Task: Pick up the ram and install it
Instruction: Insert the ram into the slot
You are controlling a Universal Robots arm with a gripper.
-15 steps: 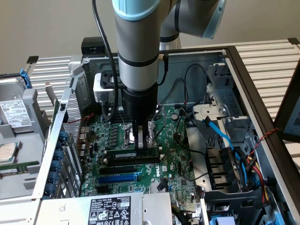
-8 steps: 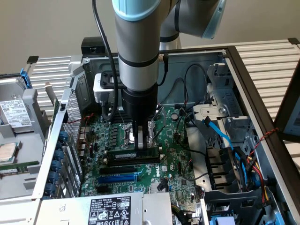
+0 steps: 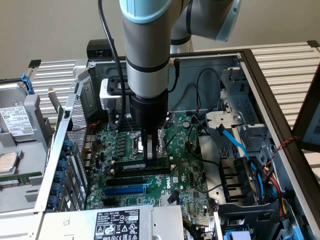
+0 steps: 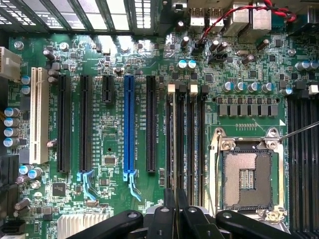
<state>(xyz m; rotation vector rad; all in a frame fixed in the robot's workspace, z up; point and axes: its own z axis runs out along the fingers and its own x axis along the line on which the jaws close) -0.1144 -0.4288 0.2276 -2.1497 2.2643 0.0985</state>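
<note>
Open computer case (image 3: 280, 100) lies on the slatted bench (image 3: 285, 65), with the motherboard (image 3: 185, 175) flat inside it.

Arm reaches straight down into the case. The claw (image 3: 154, 156) (image 4: 175, 206) is clenched on the top edge of the ram (image 3: 142, 165), fingers nearly together with the stick between them.

The ram stands on edge near the middle of the motherboard, over the bank of memory slots (image 4: 187, 134) just beside the CPU socket (image 4: 246, 174). Whether it is fully seated cannot be told.

Surroundings on the board:
- On the far side of the memory slots from the socket: a long black slot, then the blue slot (image 4: 129, 124), more black slots, and a white slot (image 4: 39, 117) near the board's edge.
- The socket is uncovered and its contacts are exposed.
- A red and black wire pair (image 4: 224, 22) crosses the rear-port edge.

Obstructions near the arm:
- A black cable (image 3: 107, 50) hangs along it.
- Loose black wires and a blue data cable (image 3: 235, 142) sit by the drive bay on the exterior view's right, apart from the claw.

A hard drive (image 3: 17, 122) lies outside the case at the exterior view's left.
</note>
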